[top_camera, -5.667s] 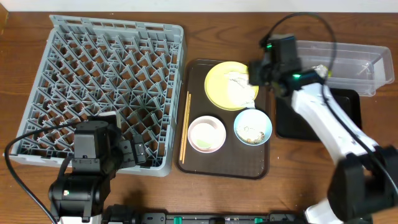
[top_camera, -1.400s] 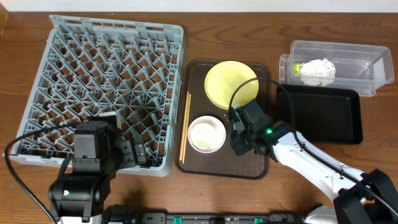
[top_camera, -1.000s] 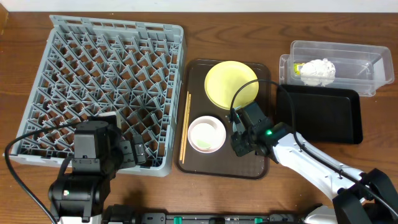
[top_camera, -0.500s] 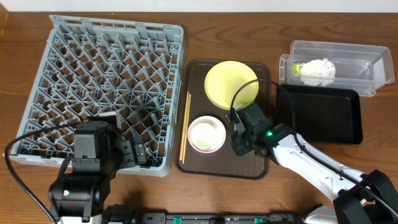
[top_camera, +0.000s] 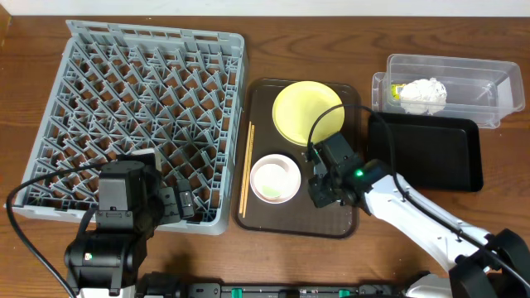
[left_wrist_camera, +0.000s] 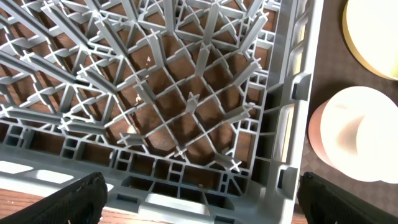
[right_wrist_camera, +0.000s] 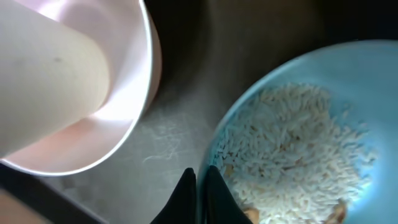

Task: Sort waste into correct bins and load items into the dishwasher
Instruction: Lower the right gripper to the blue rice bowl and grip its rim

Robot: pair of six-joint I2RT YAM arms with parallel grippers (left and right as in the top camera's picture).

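Right arm swung off the clear tub (top_camera: 472, 83) at 1 o'clock and sits low over the brown serving tray (top_camera: 265, 99). It has barely shifted in the last second or so. Napkin (top_camera: 422, 93) now lies in the tub and the yellow plate (top_camera: 306, 112) is bare.

Right gripper (right_wrist_camera: 198, 190): fingers drawn nearly together with only a thin sliver between them, sitting right on the rim of the light-blue bowl (right_wrist_camera: 348, 68). I read that as a pinch on the rim. Overhead can't confirm it, since the wrist covers the bowl.

In the wrist view the bowl spreads away from the fingertips toward 1–2 o'clock, rice (right_wrist_camera: 298, 162) heaped inside. The white-pink bowl (top_camera: 275, 178) sits at 10 o'clock, just beside it with tray showing between them, not touching.

Key relation for the next move, on the overhead: the black tray (top_camera: 426, 153) lies at about 2 o'clock from the grasp, near and across the serving tray's right edge. My guess is the rice goes there. The dish rack (top_camera: 141, 108) is the other way, at 9–10 o'clock. The bowl is round, so it has no axis to line up; a one-sided rim grip means it may tilt on lift.

Left gripper (left_wrist_camera: 205, 193): jaws spread wide, empty, hanging over the rack's 5 o'clock corner. The right arm is clearly the nearer one.

Chopsticks (top_camera: 246, 170) lie 12-to-6 along the serving tray's left edge, untouched.
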